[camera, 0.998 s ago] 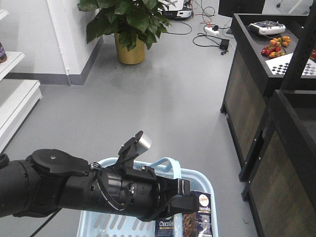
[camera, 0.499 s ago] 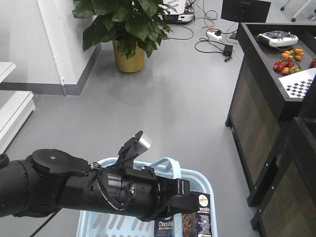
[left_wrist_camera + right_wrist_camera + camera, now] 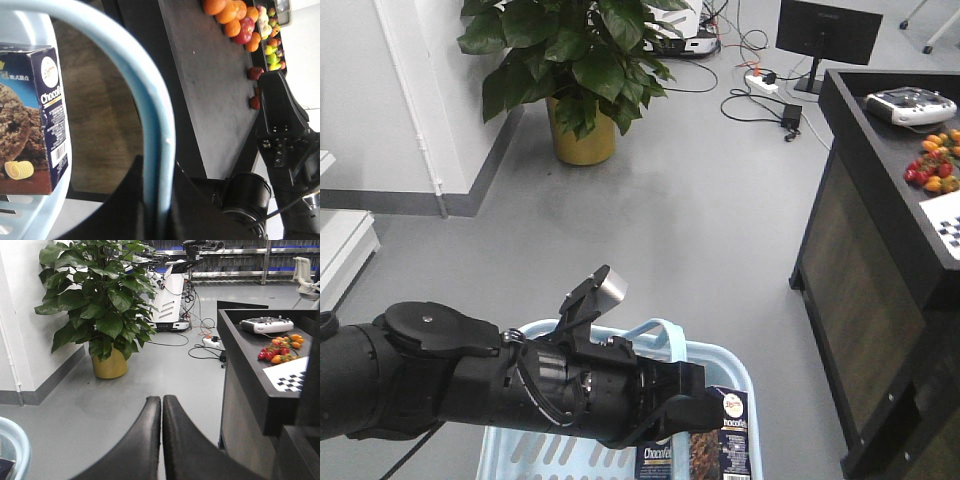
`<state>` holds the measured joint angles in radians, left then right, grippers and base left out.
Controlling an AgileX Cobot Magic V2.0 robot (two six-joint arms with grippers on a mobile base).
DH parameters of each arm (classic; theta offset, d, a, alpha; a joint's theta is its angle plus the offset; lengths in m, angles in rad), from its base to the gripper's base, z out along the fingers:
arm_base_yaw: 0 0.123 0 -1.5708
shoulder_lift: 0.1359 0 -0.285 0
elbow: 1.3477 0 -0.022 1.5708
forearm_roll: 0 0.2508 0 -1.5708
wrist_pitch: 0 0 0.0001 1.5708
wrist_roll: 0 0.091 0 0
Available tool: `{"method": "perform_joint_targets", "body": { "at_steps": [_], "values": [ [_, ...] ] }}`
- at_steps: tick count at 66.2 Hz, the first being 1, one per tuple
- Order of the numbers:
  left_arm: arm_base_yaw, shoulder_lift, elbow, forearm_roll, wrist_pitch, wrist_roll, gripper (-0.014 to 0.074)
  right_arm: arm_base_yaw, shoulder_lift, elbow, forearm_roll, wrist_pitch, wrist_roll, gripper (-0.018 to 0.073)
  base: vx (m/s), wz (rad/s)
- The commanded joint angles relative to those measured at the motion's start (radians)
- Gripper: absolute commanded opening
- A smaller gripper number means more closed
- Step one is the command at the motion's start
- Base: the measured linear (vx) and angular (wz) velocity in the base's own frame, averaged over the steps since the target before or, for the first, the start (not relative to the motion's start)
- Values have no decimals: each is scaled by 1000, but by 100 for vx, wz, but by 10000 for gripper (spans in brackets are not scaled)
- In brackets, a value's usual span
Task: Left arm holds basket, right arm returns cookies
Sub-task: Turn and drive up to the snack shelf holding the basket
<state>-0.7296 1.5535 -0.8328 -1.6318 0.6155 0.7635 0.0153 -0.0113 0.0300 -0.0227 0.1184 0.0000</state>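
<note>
In the front view the black left arm reaches across the bottom of the frame. Its left gripper is shut on the looped handle of the light blue basket. The wrist view shows both dark fingers clamped on that handle, left gripper. The cookies, a dark navy carton, stand upright inside the basket at its right side; cookies appear beside the basket wall. The right gripper is shut and holds nothing, pointing over grey floor, with the basket rim at its lower left.
A potted plant stands by the white wall at the back. A black counter with fruit and a controller runs along the right. Cables and a monitor lie on the floor beyond. Another black arm part shows near the counter.
The whole scene has slid: the counter has shifted right and the white shelf on the left has dropped partly out of frame. The left arm, basket and cookies keep the same place in view.
</note>
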Motion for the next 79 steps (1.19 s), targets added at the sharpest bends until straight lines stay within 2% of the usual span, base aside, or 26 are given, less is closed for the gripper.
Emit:
{"method": "perform_joint_targets", "body": {
  "at_steps": [1, 79],
  "values": [
    [-2, -46, -29, -51, 41, 3, -6, 1, -10, -1, -5, -76, -9, -9, 31, 8],
    [-2, -46, -29, -51, 41, 3, -6, 1, -10, -1, -5, -76, -9, -9, 27, 37]
  ]
}}
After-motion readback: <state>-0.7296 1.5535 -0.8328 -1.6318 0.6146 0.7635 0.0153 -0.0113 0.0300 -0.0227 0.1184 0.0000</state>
